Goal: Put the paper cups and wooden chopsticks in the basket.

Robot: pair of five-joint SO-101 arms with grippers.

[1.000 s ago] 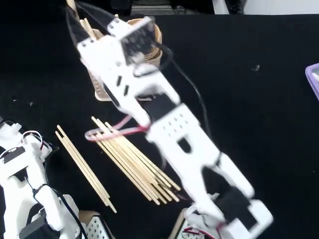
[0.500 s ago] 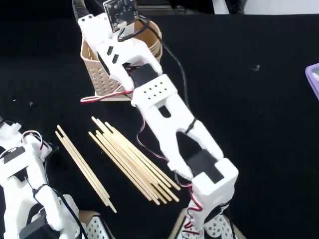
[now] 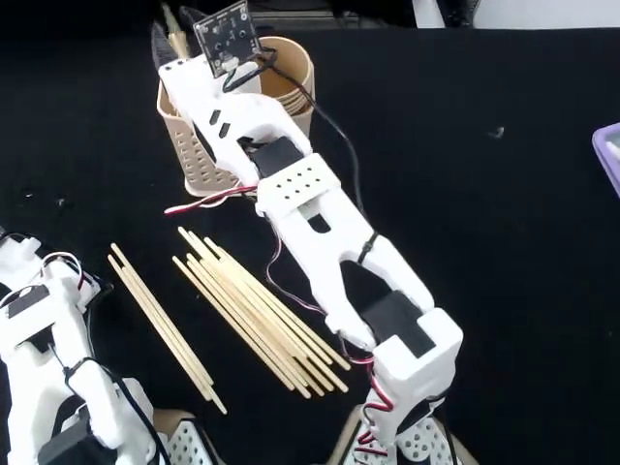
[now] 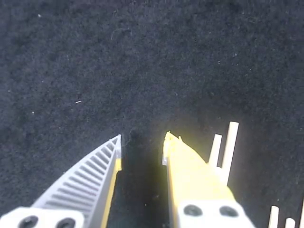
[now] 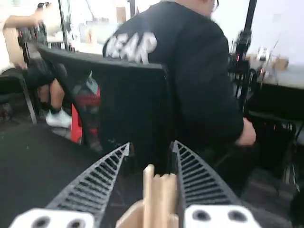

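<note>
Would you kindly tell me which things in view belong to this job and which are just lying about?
Part of the job:
- basket
- paper cups inside it
- released chopsticks between the right gripper's fingers
- loose chopsticks on the table

Just lying about:
- purple object at the table's edge, too cut off to identify

Right arm (image 3: 320, 223) over basket (image 3: 189, 155), chopsticks (image 3: 254, 310) strewn left, table (image 3: 504, 242) open right
</note>
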